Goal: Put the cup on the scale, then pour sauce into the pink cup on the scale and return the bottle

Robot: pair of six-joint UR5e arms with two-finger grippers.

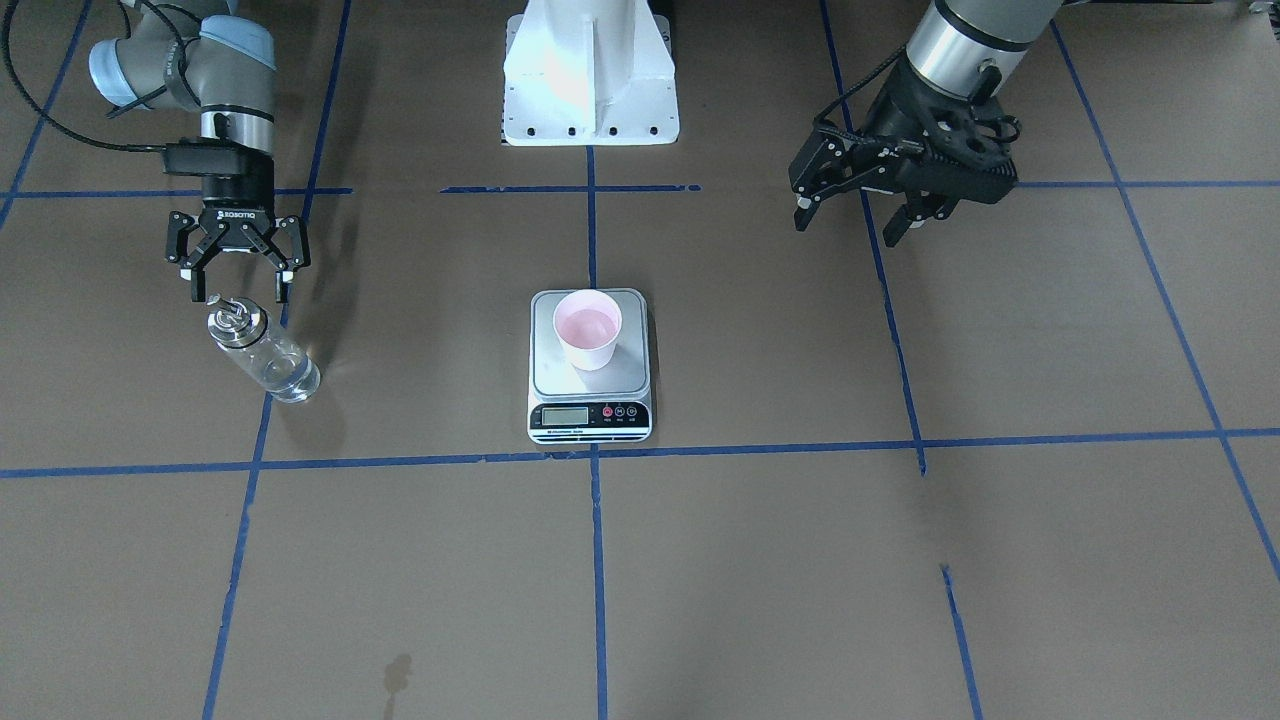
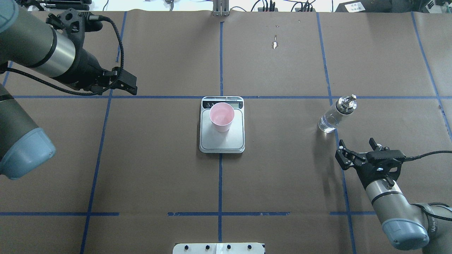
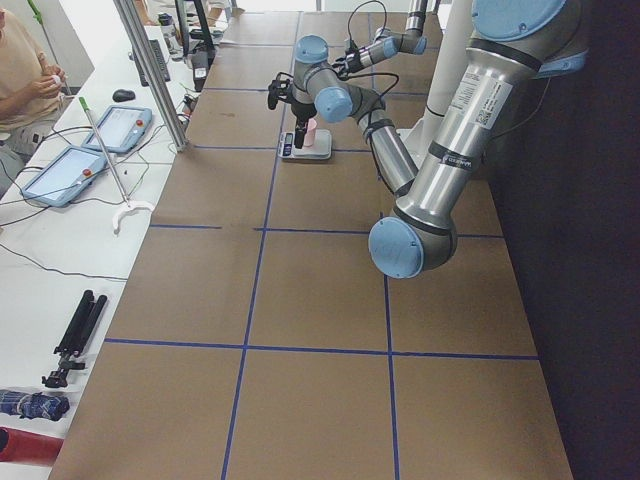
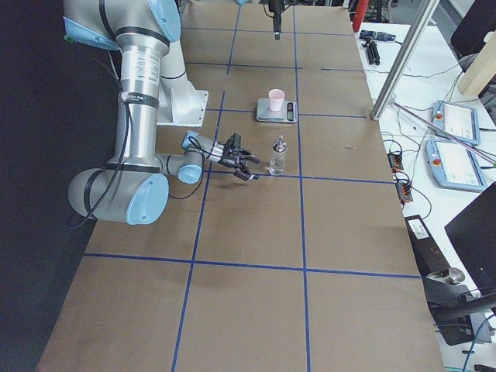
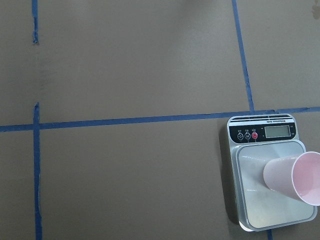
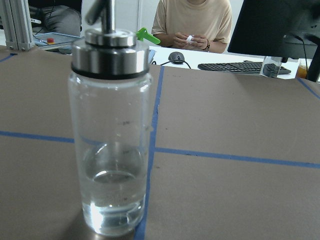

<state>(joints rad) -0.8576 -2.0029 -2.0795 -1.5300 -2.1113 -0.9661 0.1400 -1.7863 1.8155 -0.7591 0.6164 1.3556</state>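
The bottle [image 6: 111,145] is clear glass. I judge it rigid, smooth enough to slip in metal fingers, and breakable if knocked over. The sauce [image 6: 112,200] fills only the lower part, so it should be fairly light, with the steel cap and spout making it somewhat top-heavy. The safest hold looks to be across the straight cylindrical wall around mid-height, below the cap and clear of the thin spout.

The right end effector [image 1: 238,290] has its fingers spread wide and grips nothing. The bottle stands upright on the worktop [image 1: 750,560] just ahead of those fingers. It is near them but apart, not yet between them, and sits a little left of centre in the wrist view.

The cup [image 1: 588,328] stands on the scale [image 1: 560,375], well off to the side of this end effector, toward the other arm. The left end effector [image 1: 848,228] hangs above the worktop with its fingers apart and empty, well away from the scale.
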